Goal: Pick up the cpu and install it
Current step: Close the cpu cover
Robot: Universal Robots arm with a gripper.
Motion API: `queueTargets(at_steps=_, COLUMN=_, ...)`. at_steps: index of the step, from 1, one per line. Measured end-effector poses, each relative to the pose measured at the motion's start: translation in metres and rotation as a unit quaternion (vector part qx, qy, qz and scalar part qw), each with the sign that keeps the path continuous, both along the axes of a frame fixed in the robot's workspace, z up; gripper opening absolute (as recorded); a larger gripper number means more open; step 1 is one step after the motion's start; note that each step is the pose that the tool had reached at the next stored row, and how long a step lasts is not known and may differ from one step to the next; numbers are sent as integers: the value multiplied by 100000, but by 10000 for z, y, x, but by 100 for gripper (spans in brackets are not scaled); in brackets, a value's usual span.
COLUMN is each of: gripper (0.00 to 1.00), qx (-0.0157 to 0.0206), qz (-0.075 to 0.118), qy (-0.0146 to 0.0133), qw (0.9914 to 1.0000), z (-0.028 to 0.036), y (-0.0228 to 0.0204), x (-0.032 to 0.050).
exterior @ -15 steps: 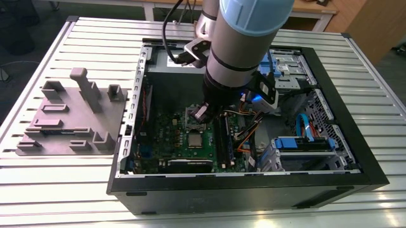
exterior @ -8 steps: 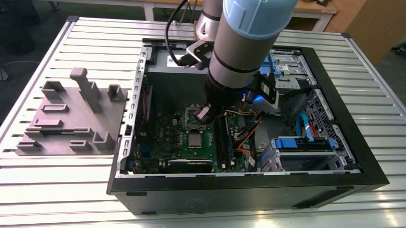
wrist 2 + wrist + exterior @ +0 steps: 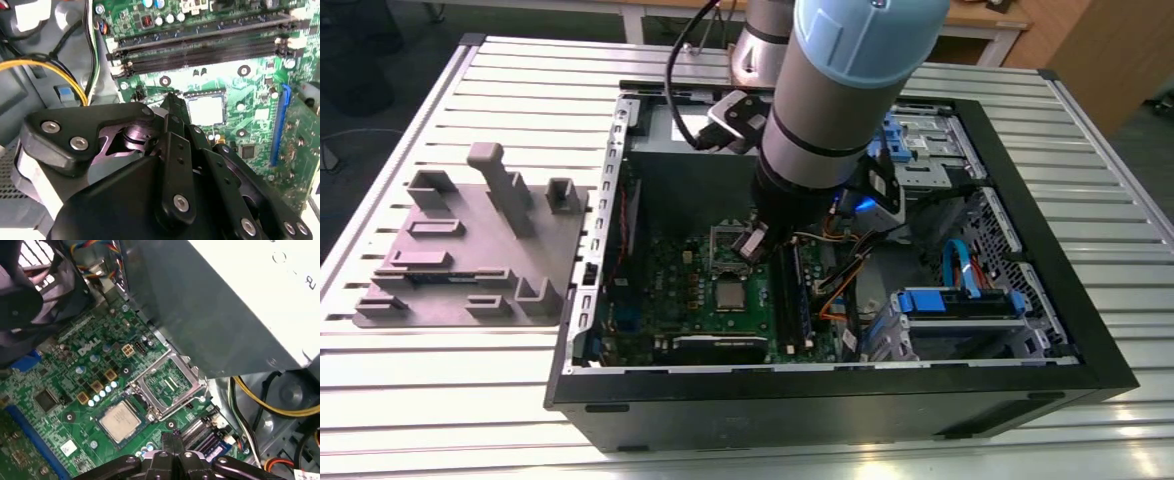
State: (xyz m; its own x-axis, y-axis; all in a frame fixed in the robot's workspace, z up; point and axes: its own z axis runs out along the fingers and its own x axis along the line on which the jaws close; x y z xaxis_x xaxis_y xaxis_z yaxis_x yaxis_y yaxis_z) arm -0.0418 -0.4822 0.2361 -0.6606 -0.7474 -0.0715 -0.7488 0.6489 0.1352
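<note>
The cpu (image 3: pixel 727 292) lies flat in its socket on the green motherboard (image 3: pixel 680 300), shiny silver top up; both wrist views show it as well (image 3: pixel 206 109) (image 3: pixel 120 421). Beside it the hinged silver metal frame (image 3: pixel 167 382) stands swung open, with board showing through its window. My gripper (image 3: pixel 758 243) hangs inside the open computer case, just above the board. Its black fingertips (image 3: pixel 171 436) are pressed together with nothing between them, a short way from the cpu and not touching it. In the second wrist view the fingertips (image 3: pixel 172 102) end next to the socket's edge.
The large grey power supply box (image 3: pixel 225 300) looms close to the frame. Yellow cables (image 3: pixel 270 407) run along the case wall. Memory slots (image 3: pixel 200 45) and a blue slot (image 3: pixel 281 125) flank the socket. A grey fixture plate (image 3: pixel 467 250) sits at the exterior view's left.
</note>
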Motion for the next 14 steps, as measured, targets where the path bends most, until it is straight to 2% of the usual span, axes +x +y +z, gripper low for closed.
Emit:
queueTargets(at_steps=5, gripper=11, qx=-22, qz=-2, qy=-2, qw=100000, z=-12, y=32, x=37)
queueTargets(at_steps=11, gripper=11, qx=-47, qz=7, qy=-5, qw=100000, z=-13, y=37, x=39)
queueTargets(at_steps=14, gripper=11, qx=-8, qz=1846, qy=-8, qw=99983, z=-16, y=38, x=40)
